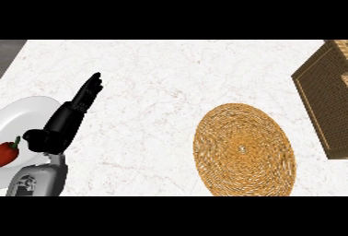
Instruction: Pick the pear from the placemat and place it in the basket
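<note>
left hand [65,122] released, fingers straight, at plate [31,110] rim | placemat [245,150] well right | basket [327,101] far right

Red pepper [7,152] lies on white plate [28,113] on marble counter [170,78].

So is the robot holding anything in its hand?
The left hand holds nothing; its fingers are straight, by the plate. The right hand is out of view, so that one cannot be told. No pear shows on the placemat.
</note>
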You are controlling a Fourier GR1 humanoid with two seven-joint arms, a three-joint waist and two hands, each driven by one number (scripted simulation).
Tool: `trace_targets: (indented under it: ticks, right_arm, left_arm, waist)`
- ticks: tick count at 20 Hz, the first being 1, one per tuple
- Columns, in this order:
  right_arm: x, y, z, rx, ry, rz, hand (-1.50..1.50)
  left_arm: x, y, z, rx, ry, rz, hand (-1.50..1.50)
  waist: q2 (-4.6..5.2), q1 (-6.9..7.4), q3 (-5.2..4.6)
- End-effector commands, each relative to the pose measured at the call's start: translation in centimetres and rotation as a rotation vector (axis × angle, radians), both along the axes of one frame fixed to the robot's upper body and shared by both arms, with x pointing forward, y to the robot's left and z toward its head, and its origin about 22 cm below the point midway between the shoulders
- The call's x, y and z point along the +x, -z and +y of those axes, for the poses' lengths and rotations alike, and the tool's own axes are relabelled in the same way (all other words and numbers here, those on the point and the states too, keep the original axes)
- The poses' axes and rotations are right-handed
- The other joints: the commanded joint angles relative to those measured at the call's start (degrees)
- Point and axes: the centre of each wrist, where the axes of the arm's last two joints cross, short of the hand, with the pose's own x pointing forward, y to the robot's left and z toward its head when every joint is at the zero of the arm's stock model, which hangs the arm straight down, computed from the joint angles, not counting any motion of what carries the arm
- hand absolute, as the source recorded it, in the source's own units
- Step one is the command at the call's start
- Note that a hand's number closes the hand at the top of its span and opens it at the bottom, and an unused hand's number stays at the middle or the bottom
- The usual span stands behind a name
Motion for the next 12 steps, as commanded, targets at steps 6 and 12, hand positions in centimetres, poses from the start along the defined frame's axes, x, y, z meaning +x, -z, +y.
trace_targets:
  ticks: [6, 12]
  right_arm:
    - [6.6, 0.1, -4.2, -0.011, 0.076, 0.059, 1.5]
    - [7.9, 5.0, -8.0, -0.009, 0.036, 0.078, 1.5]
  left_arm:
    - [0.3, -0.1, 0.3, -0.011, 0.008, -0.01, 0.0]
    - [-1.3, -0.2, -0.4, -0.01, -0.013, -0.026, 0.0]
  waist:
    - [0.06, 0.23, 0.05]
    - [-0.23, -0.52, 0.08]
